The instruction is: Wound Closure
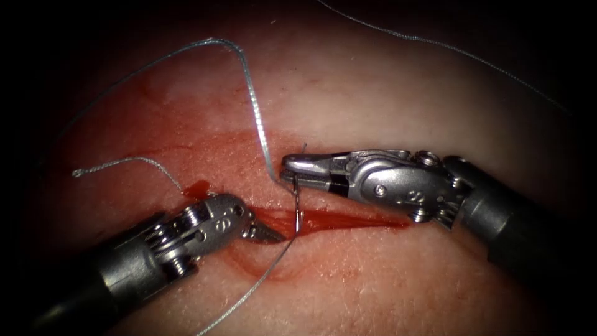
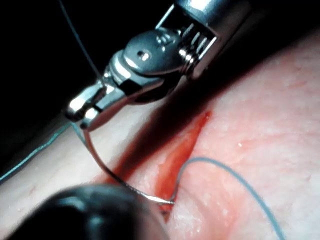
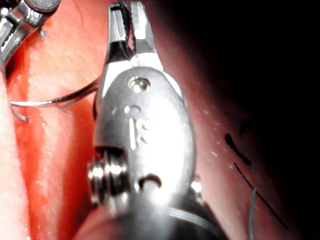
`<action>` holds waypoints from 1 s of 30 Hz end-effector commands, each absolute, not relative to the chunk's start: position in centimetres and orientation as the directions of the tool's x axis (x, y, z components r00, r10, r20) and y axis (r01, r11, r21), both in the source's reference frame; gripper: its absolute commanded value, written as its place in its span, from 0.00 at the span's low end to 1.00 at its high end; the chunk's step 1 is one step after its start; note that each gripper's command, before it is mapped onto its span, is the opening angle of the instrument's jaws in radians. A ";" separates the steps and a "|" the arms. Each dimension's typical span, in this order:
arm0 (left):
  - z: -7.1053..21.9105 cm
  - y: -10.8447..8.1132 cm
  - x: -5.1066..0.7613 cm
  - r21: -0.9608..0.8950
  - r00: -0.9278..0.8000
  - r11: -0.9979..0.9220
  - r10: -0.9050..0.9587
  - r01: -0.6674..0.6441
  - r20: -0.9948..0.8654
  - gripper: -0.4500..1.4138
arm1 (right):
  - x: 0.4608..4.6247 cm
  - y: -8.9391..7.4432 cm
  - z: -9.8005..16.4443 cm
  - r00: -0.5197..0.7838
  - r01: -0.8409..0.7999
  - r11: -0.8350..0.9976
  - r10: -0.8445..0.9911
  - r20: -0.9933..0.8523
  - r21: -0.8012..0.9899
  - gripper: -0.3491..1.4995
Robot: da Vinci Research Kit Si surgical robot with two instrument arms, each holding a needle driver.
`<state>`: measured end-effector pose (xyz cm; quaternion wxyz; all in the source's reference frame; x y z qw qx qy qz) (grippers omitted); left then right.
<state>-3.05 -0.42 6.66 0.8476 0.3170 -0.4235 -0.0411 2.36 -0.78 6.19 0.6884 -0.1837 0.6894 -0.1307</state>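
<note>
The right tool [image 1: 289,174] reaches in from the right, jaws shut on the curved needle [image 1: 298,211] near its thread end. From there the needle hangs down, its point touching the red cut [image 1: 348,219] in the tissue [image 1: 373,93]. Grey thread [image 1: 258,118] leaves the needle's end and loops up and to the left. The left tool [image 1: 270,234] lies at the cut's left end, jaws shut on nothing, just left of the needle point. In the left wrist view the right tool [image 2: 85,112] holds the needle [image 2: 102,167] arching to the cut [image 2: 175,160]. The right wrist view shows the jaws [image 3: 127,20] clamped on the needle [image 3: 55,101].
A short thread end [image 1: 124,160] lies on the tissue left of the cut and meets it by a patch of red fluid [image 1: 196,186]. Another strand [image 1: 249,292] runs from under the left tool's tip toward the lower edge. Thread [image 1: 435,43] crosses the pale skin at the upper right.
</note>
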 end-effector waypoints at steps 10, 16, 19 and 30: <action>6.6 -0.3 -3.10 0.560 0.633 0.807 -0.337 -0.187 0.697 0.00 | 2.43 -0.7 6.1 0.012 -0.118 0.941 -0.319 -0.948 -0.318 0.00; 6.6 -0.3 -3.10 0.560 0.631 0.807 -0.338 -0.187 0.698 0.00 | 2.43 -0.7 6.0 0.014 -0.127 0.958 -0.259 -0.966 -0.258 0.00; 6.6 -0.3 -3.10 0.564 0.634 0.806 -0.342 -0.182 0.694 0.00 | 2.43 -0.7 5.9 0.012 -0.127 0.965 -0.229 -0.973 -0.228 0.00; 6.6 -0.4 -3.13 0.561 0.639 0.808 -0.338 -0.180 0.691 0.00 | 2.42 -0.5 5.7 -0.001 -0.144 0.969 -0.204 -0.979 -0.202 0.00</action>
